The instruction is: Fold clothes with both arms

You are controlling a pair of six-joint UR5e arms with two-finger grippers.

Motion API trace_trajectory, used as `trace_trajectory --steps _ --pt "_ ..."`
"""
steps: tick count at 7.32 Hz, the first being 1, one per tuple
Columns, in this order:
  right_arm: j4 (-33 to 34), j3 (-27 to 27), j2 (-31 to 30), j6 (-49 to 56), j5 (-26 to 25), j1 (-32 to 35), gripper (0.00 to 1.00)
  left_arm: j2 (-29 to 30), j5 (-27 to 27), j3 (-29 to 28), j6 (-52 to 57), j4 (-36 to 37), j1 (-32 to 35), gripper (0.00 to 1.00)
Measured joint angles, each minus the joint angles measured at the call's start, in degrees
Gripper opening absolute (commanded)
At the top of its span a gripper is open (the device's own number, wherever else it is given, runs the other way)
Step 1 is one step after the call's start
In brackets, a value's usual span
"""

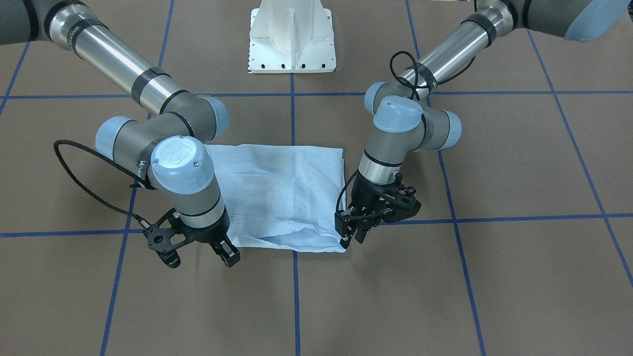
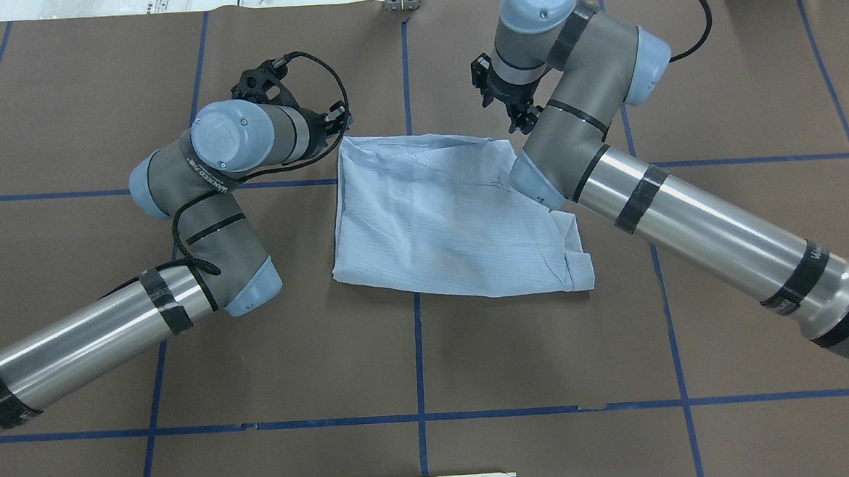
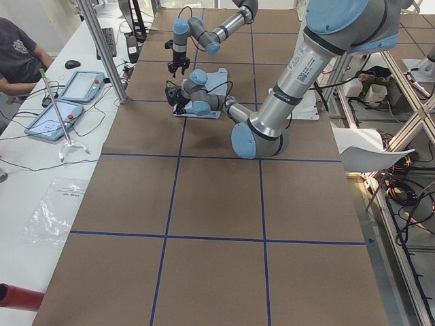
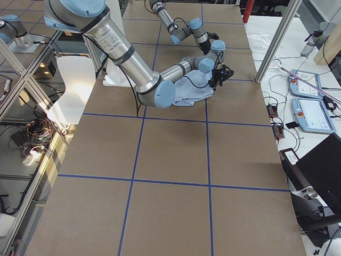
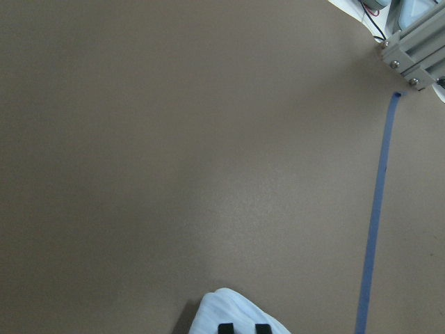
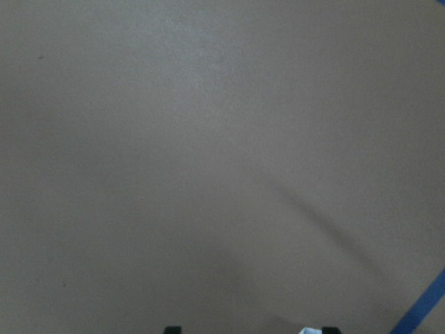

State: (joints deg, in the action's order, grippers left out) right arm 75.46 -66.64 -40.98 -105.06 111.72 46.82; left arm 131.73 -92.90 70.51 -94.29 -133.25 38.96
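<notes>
The left gripper's (image 1: 352, 240) fingertips (image 5: 224, 328) stand close together, with only a narrow gap. They are set down on the shirt's (image 1: 282, 193) corner, which bunches up pale around them in the left wrist view. The jaws are opening on that corner.

The right gripper's (image 1: 226, 254) jaws are wide. In its wrist view the 2 tips sit far apart at the bottom edge, over bare table (image 6: 208, 139), with a speck of white cloth by 1 tip. From the front this gripper hangs just beside the shirt's other corner on the same edge. I cannot tell whether it touches the cloth.

Both grippers point down at the edge of the shirt farthest from the base (image 1: 292, 34). The left arm (image 2: 197, 199) bends in from the shirt's left side and the right arm (image 2: 610, 178) from its right. The right arm's elbow hangs over part of the cloth in the overhead view.

The shirt lies folded into a rough rectangle on the brown table, over a crossing of 2 blue tape lines (image 2: 419, 340). It is mostly flat with shallow creases. A loose fold is lifted along the edge between the grippers, and a small flap sticks out at the corner nearest the right arm's long tube.
</notes>
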Motion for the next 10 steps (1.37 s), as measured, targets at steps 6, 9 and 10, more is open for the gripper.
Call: trace_trajectory --steps 6,9,10 --pt "0.45 -12.85 -17.39 31.04 7.45 10.8 1.0 -23.55 -17.65 25.06 22.4 0.36 8.14 0.62" --pt "0.64 -23.96 -34.31 56.66 12.32 19.62 1.0 -38.68 -26.16 32.91 43.92 0.37 17.69 1.0" --pt "0.78 -27.01 -40.16 67.02 13.14 22.66 1.0 -43.47 -28.8 34.78 50.17 0.36 21.14 1.0"
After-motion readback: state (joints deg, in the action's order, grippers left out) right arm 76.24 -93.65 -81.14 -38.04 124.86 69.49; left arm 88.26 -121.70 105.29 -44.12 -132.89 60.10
